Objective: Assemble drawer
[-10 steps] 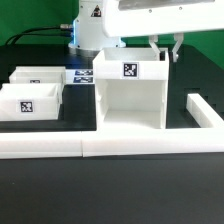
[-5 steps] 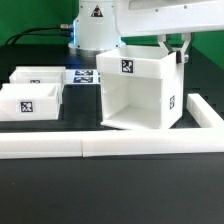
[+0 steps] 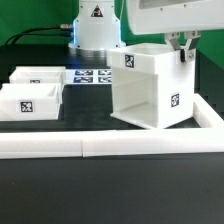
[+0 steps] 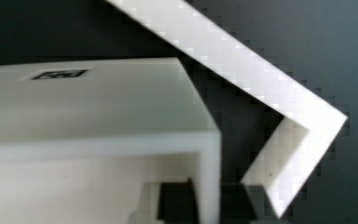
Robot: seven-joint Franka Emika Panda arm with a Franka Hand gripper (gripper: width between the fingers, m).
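Most of the arm is cut off by the exterior view's upper edge. Only the gripper [image 3: 182, 52] hangs into the picture, at about 1 o'clock. Its fingertips sit at the upper rear corner of the drawer casing [image 3: 150, 92], partly behind it, and they pinch the wall. The wrist view shows the wall between them. There the dark fingers [image 4: 176, 200] are cropped by the frame, close against the drawer casing [image 4: 87, 130] and its tagged top, with the L-shaped bar [image 4: 229, 70] beside it.

In the exterior view the casing stands on the black table [image 3: 110, 190] at about 3 o'clock from centre. Its long axis is upright and its open front is turned toward about 7 o'clock (one tag on top, another on the side wall facing 4 o'clock). It sits inside the angle of the L-shaped bar [image 3: 110, 146]; whether they touch is unclear.

The near tray [image 3: 30, 103] and the far tray [image 3: 35, 75] lie well apart from the casing at 9 o'clock. The far tray is partly hidden behind the near one. The marker board [image 3: 95, 76] lies farther back between the trays and the casing.
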